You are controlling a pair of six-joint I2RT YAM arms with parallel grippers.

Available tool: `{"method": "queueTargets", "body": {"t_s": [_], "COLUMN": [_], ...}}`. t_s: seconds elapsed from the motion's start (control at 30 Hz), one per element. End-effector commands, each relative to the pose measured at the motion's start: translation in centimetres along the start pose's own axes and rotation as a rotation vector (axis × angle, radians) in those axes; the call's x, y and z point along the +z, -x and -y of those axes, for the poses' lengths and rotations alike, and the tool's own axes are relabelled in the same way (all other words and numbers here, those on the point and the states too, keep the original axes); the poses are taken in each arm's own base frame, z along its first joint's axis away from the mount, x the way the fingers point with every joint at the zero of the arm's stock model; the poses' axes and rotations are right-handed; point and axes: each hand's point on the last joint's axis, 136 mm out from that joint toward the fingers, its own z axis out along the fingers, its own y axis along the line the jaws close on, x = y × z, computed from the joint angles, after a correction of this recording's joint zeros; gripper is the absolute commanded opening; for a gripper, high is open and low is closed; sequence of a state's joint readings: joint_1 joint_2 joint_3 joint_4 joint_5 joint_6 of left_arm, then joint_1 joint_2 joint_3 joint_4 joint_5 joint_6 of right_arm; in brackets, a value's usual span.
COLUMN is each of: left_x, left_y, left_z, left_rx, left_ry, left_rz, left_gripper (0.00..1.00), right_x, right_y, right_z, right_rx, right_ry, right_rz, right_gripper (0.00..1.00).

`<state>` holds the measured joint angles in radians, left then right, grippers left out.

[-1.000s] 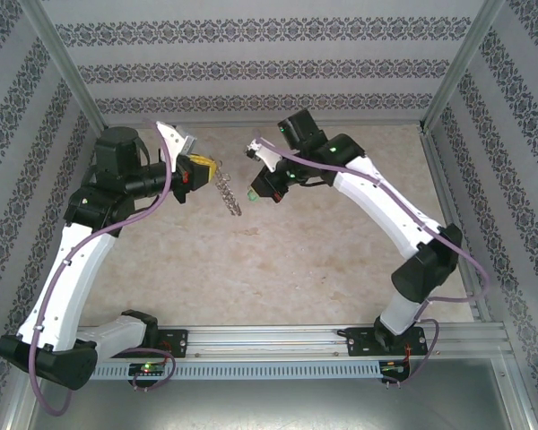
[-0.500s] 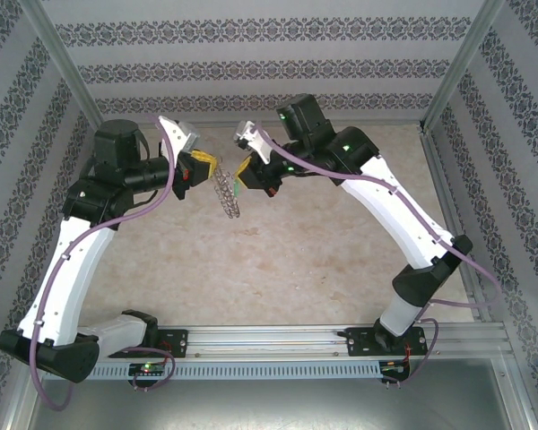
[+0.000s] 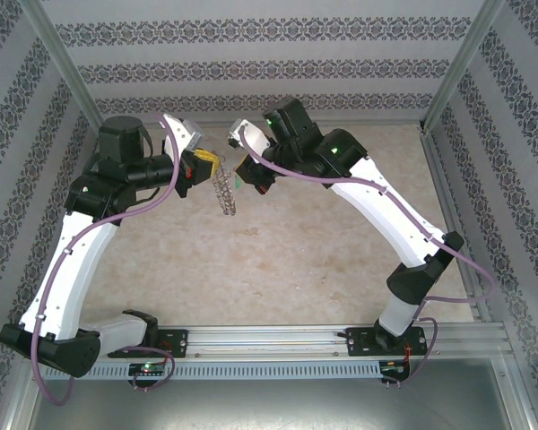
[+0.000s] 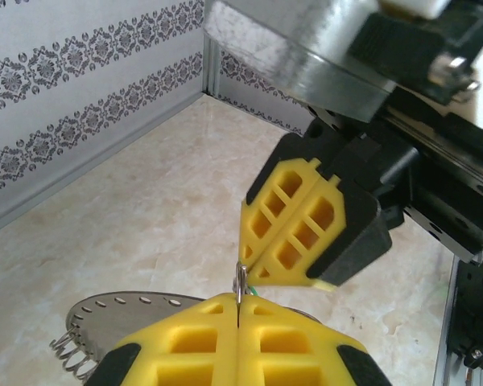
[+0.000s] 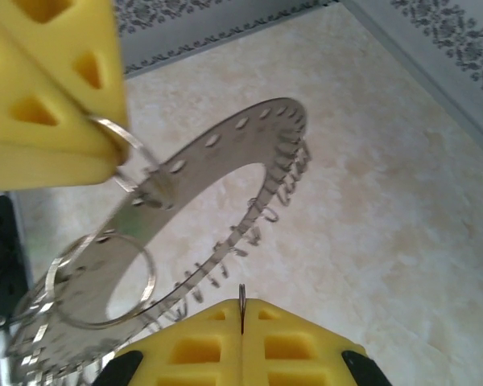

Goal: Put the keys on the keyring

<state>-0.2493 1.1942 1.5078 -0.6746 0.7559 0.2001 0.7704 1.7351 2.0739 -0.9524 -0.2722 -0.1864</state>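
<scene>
My left gripper (image 3: 208,165) is held above the table, shut on a thin wire loop (image 4: 240,280) of the keyring (image 3: 225,193). The keyring hangs below it as a flat dark-grey ring (image 5: 213,181) fringed with small silvery pieces. My right gripper (image 3: 244,175) is shut, a little short of the left one. A green speck of the key (image 3: 238,183) shows at its tips, and a thin metal edge (image 5: 241,296) sticks out between its fingers. In the left wrist view the right gripper's fingers (image 4: 298,229) almost touch my left gripper (image 4: 239,305).
The beige marble-patterned tabletop (image 3: 296,260) lies below both grippers. Patterned walls with metal posts (image 3: 67,72) close in the back and sides. A second loose wire ring (image 5: 105,277) hangs on the keyring near my right gripper (image 5: 241,312).
The right gripper has moved left and up with the key until its tips are close to the left gripper at the keyring. The left gripper has risen slightly with the ring.
</scene>
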Motion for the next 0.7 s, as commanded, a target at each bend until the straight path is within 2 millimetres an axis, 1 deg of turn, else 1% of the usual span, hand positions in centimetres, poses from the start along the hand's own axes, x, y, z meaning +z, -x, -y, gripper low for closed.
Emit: {"method": "queueTargets", "body": {"t_s": [0.0,0.23,0.43,0.67], "left_x": [-0.4,-0.4,-0.4,-0.4], "left_y": [1.3,1.3,1.5,1.6], "left_z": [0.9,0.7,0.7,0.9], "left_rx": [0.056,0.064,0.061,0.063], "left_ry": [-0.024,-0.007,-0.006,-0.011], "left_rz": [0.027,0.023,0.028,0.031], "left_gripper": [0.00,0.00,0.00,0.00], "right_x": [-1.7,-2.2,-2.1,-2.2], "right_y": [2.0,4.0,3.7,4.1], "right_z": [0.5,-0.6,-1.7,-2.9], "right_rx": [-0.023,-0.054,-0.071,-0.059], "right_ry": [-0.066,-0.056,0.002,0.064], "right_rz": [0.061,0.108,0.114,0.136], "right_gripper": [0.00,0.00,0.00,0.00]}}
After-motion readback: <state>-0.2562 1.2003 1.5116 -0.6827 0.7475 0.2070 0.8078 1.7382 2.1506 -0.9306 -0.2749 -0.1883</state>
